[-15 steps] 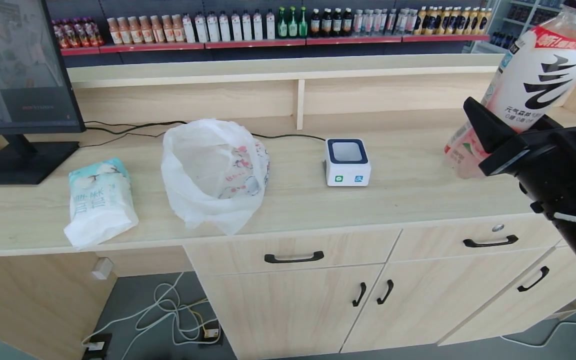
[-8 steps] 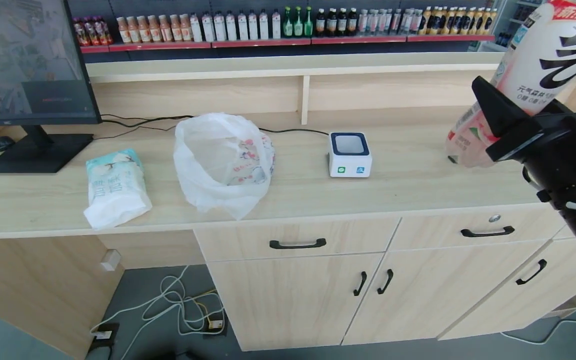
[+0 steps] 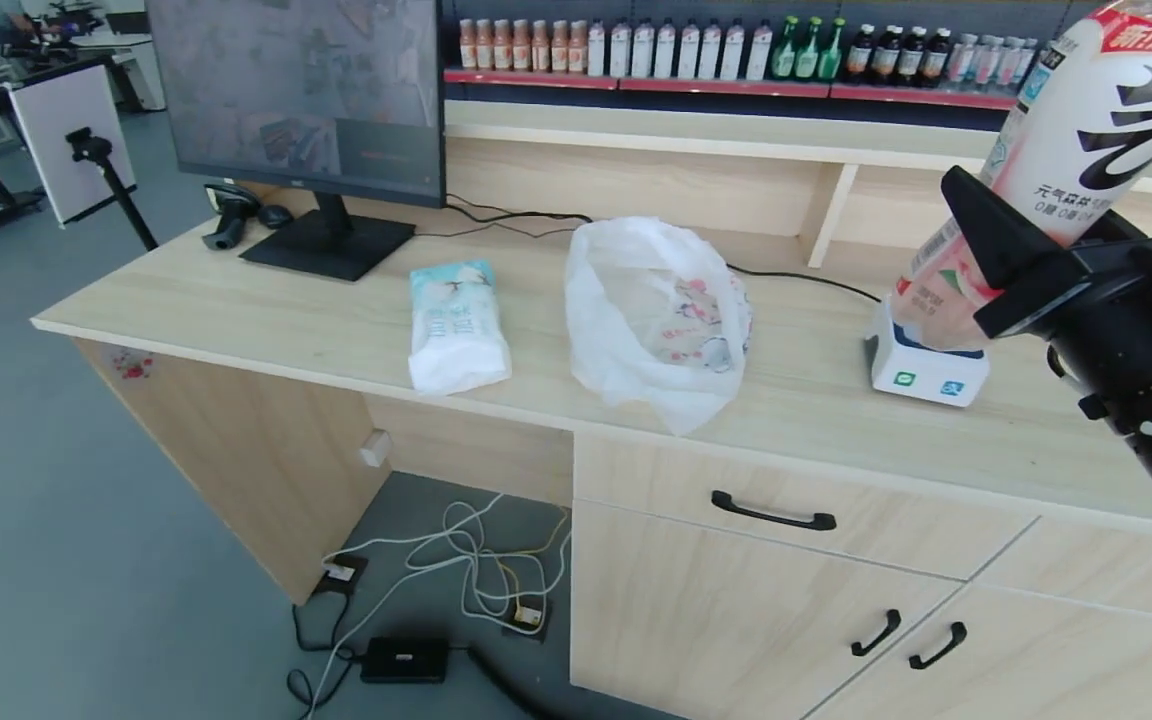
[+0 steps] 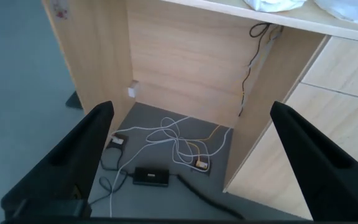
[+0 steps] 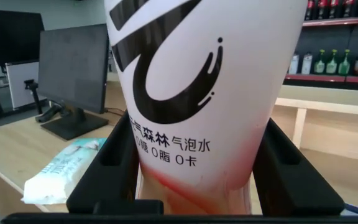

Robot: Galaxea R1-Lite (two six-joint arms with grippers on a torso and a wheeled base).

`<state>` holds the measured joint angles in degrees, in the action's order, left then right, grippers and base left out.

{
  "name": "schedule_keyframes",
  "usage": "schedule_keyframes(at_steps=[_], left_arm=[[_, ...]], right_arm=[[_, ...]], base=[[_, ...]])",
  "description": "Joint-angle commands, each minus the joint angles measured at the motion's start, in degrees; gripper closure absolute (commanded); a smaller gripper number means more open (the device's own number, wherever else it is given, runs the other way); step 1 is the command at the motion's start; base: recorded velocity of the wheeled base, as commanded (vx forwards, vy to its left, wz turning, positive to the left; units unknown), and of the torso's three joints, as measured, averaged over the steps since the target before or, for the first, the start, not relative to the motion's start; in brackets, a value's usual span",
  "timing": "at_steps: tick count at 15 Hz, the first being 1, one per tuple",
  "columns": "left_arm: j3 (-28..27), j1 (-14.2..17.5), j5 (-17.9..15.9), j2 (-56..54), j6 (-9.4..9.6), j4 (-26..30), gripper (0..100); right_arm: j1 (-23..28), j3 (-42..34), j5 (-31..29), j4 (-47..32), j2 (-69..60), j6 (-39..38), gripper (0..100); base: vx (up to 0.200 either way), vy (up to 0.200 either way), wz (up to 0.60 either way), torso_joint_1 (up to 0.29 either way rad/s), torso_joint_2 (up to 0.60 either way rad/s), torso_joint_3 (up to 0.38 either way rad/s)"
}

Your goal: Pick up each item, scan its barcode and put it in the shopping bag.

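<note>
Right gripper [image 3: 1021, 250] clamps the tilted bottle [image 3: 1071, 140] near the scanner [image 3: 926, 378]

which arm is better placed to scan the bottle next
Right: the right claw grips the bottle, its base close over the scanner. The left claw hangs open below the counter.

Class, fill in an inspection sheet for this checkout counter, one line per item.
Surface: wooden counter, drawers below.
Job's things: bottle tilted in right gripper, base over the scanner; bag open; pack lying beside it.
Clutter: monitor, handheld device beside it.
Grippers: right shut on bottle; left gripper open, empty, below counter level.
Cables: black cable behind bag; white tangle on floor.
Surroundings: shelf of drinks behind.
</note>
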<state>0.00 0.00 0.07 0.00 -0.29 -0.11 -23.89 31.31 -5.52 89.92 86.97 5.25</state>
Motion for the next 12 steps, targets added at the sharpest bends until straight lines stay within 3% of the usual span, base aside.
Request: schedule_keyframes(at_steps=[1, 12], left_arm=[[0.0, 0.1, 0.0, 0.0, -0.06, 0.0, 0], [0.0, 0.1, 0.0, 0.0, -0.15, 0.0, 0]], right_arm=[[0.4, -1.2, 0.0, 0.1, 0.0, 0.1, 100], [1.9, -0.7, 0.0, 0.1, 0.9, -0.2, 100]], base=[[0.000, 0.000, 0.00, 0.000, 0.00, 0.000], [0.200, 0.000, 0.00, 0.005, 0.00, 0.003]])
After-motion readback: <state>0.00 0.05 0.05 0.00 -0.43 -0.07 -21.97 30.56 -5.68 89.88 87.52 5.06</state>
